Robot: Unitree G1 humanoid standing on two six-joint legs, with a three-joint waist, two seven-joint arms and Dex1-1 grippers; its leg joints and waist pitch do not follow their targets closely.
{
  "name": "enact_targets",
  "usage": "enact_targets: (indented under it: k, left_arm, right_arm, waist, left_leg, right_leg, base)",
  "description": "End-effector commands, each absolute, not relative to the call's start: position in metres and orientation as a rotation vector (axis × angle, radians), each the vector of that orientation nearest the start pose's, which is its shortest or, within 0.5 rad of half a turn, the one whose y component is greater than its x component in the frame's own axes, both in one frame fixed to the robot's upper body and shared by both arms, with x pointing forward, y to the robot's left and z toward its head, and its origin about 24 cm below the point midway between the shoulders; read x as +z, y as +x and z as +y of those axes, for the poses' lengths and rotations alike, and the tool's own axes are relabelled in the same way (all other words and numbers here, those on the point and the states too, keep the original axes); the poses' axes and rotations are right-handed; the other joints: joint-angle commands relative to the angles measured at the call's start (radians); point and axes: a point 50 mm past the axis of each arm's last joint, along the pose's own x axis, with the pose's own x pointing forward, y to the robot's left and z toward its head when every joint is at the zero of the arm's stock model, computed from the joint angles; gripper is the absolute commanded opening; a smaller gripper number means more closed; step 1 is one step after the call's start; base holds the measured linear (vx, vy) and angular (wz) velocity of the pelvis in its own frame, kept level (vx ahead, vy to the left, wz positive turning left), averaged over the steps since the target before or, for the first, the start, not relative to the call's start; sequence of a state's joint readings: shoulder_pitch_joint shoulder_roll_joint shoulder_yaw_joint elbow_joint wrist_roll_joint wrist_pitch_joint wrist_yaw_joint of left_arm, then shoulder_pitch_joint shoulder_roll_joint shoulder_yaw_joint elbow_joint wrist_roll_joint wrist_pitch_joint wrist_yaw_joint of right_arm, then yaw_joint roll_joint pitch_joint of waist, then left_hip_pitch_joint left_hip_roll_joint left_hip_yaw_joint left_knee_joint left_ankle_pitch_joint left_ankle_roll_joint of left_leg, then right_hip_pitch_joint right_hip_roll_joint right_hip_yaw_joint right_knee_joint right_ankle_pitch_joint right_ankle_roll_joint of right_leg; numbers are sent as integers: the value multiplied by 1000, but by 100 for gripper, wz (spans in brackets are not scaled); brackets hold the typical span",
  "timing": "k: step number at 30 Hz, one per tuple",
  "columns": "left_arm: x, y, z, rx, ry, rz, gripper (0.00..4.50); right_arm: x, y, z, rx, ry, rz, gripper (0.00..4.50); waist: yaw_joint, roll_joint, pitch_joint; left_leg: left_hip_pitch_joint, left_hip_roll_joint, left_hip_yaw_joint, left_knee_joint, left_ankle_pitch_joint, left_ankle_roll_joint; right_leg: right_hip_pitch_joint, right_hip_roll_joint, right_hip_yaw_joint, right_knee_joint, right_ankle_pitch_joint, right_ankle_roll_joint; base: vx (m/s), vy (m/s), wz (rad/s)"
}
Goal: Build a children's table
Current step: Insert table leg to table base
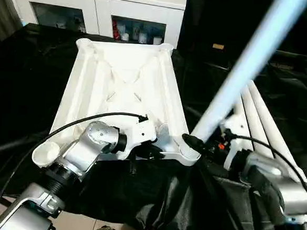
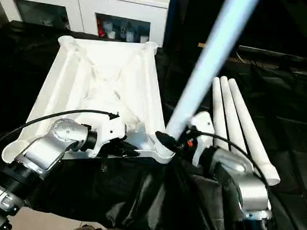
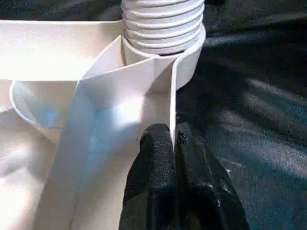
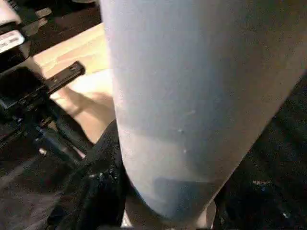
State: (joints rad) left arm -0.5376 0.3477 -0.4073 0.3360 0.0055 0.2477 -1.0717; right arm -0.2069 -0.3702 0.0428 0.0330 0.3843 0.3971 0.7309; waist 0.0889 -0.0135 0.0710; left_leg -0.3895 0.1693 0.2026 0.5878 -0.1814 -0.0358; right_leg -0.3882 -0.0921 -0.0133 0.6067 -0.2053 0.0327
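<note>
Leg in hand [image 1: 252, 59]: right gripper [image 1: 206, 145] clamped on it, threaded end entering the near-right corner socket [image 1: 189, 149] — not seated.
Top [image 1: 121, 81]: upside down, frame centre; left gripper [image 3: 171, 143] pinched on its rim.
Left: three spare legs [image 2: 237, 126] at right.

White tabletop [image 1: 125, 76] underside up; one leg [image 1: 246, 63] in corner socket [image 1: 189, 146]; three legs [image 1: 263, 128] beside.

White table top [image 1: 121, 86], black cloth [image 1: 18, 84]

The raised leg [image 1: 252, 64] runs out past the picture's upper edge, so we cannot see its far end. Our left forearm [image 1: 88, 150] covers part of the table top's [image 1: 119, 76] near rim. The cabinet's [image 1: 98, 6] shelf contents are too small to make out.
</note>
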Motion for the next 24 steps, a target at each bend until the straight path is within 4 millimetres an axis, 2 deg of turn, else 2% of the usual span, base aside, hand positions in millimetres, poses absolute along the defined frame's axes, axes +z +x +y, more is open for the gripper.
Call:
enact_targets:
  k: [1,7,13,17,19,22,24]
  left_arm:
    - [70,303,92,-1317,407,322,0]
    - [70,301,91,-1325,412,319,0]
    - [70,302,90,-1330,425,324,0]
    - [70,301,88,-1334,429,321,0]
    - [70,301,88,-1334,429,321,0]
    - [70,300,87,-1332,426,321,0]
    - [70,300,87,-1331,423,319,0]
  right_arm:
    - [44,268,-174,746,92,332,192]
    - [40,263,-176,697,131,310,192]
    - [34,254,-171,741,52,353,192]
    - [32,253,-165,797,-16,392,192]
    - [32,253,-164,802,-21,396,192]
    - [32,253,-163,825,-34,413,192]
    - [32,253,-162,849,-43,418,192]
  waist:
    - [-1,-1,-60]
    - [-1,3,-61]
    - [-1,2,-61]
    - [-1,-5,-58]
    - [-1,-2,-58]
    - [-2,-9,-57]
    - [-2,-8,-58]
  left_leg:
    - [26,60,-27,-79,-209,18]
    - [26,60,-28,-81,-209,18]
    - [25,59,-27,-79,-191,27]
    - [25,59,-26,-80,-198,27]
    - [26,59,-26,-80,-204,25]
    - [25,60,-27,-81,-210,25]
    - [26,60,-27,-79,-197,30]
  right_leg:
    - [26,-53,26,-67,-125,-256]
    - [24,-50,26,-67,-126,-248]
    - [26,-49,26,-66,-105,-245]
    - [25,-49,26,-68,-133,-237]
    - [24,-51,27,-70,-151,-232]
    - [24,-51,27,-71,-169,-227]
    - [24,-51,27,-69,-154,-228]
  base:
    - [0,0,0]
    - [0,0,0]
    - [0,0,0]
    - [0,0,0]
    - [0,0,0]
    - [0,0,0]
    - [0,0,0]
